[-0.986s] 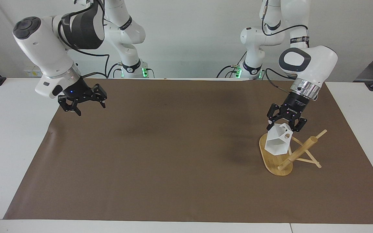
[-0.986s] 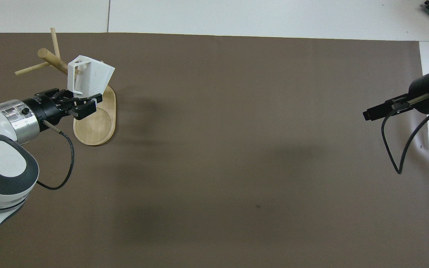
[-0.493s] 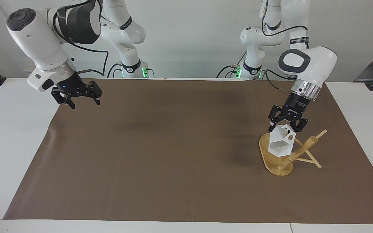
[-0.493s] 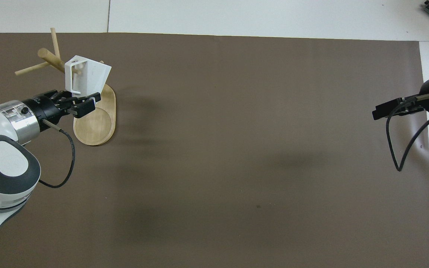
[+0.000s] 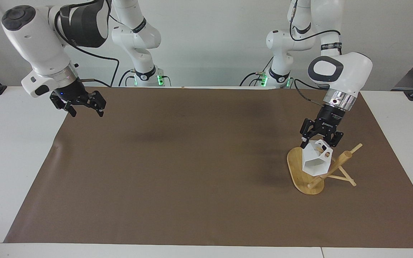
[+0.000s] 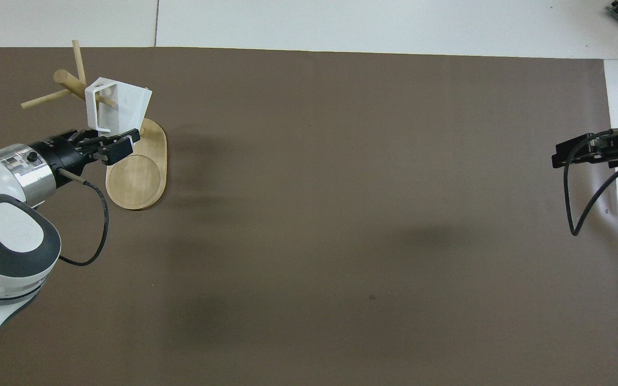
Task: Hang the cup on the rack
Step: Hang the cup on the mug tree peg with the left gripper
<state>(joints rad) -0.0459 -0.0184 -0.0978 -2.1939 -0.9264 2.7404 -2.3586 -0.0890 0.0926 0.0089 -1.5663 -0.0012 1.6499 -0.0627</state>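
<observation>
Brown mat [image 5: 192, 172]; cup [image 5: 316, 163] clamped in left jaws over rack [image 5: 301, 175].

Both arms are showing glossy white shells with dark grey joint caps. Black cables are looping beside silver wrist rings. Green lights are glowing at the bases.

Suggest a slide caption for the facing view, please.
Left hand holds the white cup against the bamboo rack; right hand waits open.

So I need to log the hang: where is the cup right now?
The cup is at the left arm's end of the table, held in the left hand over the rack's oval base, its handle against a peg beside the post.
</observation>
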